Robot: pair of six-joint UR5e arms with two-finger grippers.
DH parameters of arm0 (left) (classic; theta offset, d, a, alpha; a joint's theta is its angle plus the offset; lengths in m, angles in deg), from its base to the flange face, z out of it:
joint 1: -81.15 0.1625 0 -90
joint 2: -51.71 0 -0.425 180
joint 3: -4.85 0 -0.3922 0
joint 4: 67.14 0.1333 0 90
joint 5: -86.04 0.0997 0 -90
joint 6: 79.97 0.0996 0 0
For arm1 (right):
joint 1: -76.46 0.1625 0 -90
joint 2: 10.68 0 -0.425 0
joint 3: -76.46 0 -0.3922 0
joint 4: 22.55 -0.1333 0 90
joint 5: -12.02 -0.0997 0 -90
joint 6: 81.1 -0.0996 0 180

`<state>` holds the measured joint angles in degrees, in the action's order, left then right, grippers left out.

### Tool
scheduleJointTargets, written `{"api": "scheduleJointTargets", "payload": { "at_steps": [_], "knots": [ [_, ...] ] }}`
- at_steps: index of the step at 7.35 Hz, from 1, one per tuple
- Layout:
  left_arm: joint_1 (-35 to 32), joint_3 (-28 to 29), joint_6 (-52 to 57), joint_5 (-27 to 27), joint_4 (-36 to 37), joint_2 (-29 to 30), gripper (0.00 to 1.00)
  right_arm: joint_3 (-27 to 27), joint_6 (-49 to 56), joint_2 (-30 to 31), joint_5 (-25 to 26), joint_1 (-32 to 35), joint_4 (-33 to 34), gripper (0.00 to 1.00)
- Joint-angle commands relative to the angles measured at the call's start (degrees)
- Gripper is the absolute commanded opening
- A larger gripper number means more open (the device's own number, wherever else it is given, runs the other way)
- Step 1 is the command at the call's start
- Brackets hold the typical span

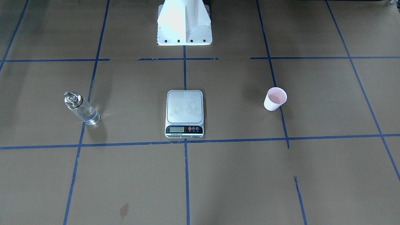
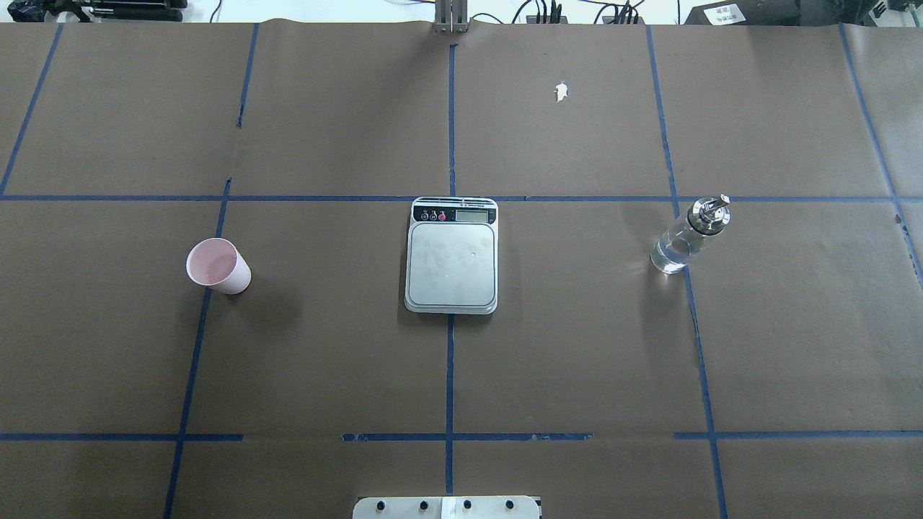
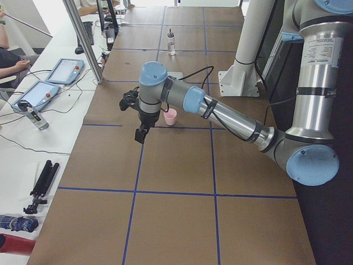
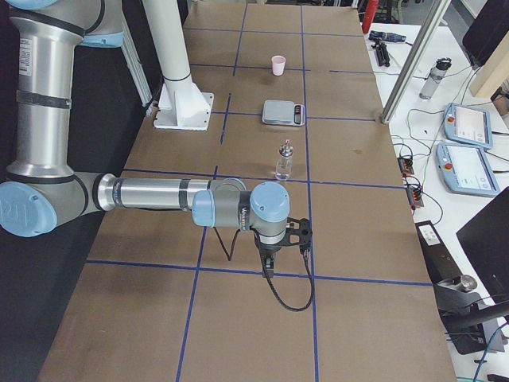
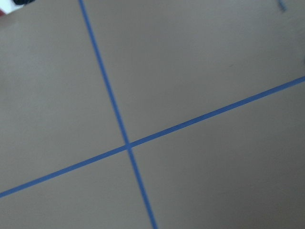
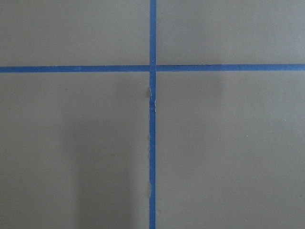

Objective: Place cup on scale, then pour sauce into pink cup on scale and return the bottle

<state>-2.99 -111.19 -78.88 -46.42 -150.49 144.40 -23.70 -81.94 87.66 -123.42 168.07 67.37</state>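
Observation:
The pale pink cup (image 1: 275, 98) stands upright on the brown paper, well apart from the scale (image 1: 184, 113), whose steel platform is bare. In the overhead view the cup (image 2: 218, 265) is left of the scale (image 2: 452, 254) and the clear glass bottle (image 2: 686, 236) with its silver cap stands to the right. The bottle (image 1: 81, 108) holds clear liquid. My left gripper (image 3: 140, 134) hangs above the table on the near side of the cup (image 3: 170, 116) in the left view. My right gripper (image 4: 268, 270) hangs nearer than the bottle (image 4: 283, 160) in the right view. I cannot tell whether either is open. The right wrist view shows only paper and tape; the left also shows objects at the table's edge.
The white robot base (image 1: 184, 23) stands at the table's robot side. Blue tape lines grid the brown paper. A side bench with tablets (image 3: 60, 70) and cables runs along the operators' side. A small stain (image 1: 124, 210) and a tear (image 2: 561, 91) mark the paper.

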Motion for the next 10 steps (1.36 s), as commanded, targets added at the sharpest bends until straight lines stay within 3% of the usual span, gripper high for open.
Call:
{"api": "scheduleJointTargets", "payload": {
  "at_steps": [1, 2, 4, 6, 10],
  "knots": [
    [5.6, -1.6, -10.4, -3.8, -0.1, 1.4, 1.00, -0.1, 0.0, 0.0, 0.0, 0.1, -0.2, 1.00],
    [7.8, -1.6, -17.8, -5.0, -0.3, 1.5, 1.00, -0.1, 0.0, 0.0, 0.0, 0.1, -0.2, 1.00],
    [13.0, -0.2, -20.1, -4.3, -9.8, 1.7, 1.00, -0.2, 0.1, -0.1, 0.0, 0.1, -0.2, 1.00],
    [17.0, -0.6, -23.7, -3.9, -12.7, 1.6, 1.00, 0.4, 0.1, -0.2, 0.3, 0.1, -0.2, 1.00],
    [30.3, -0.2, -51.8, 11.1, -23.2, 1.4, 1.00, -0.7, 0.0, -0.9, 0.3, 0.1, -0.3, 1.00]
  ]
}}
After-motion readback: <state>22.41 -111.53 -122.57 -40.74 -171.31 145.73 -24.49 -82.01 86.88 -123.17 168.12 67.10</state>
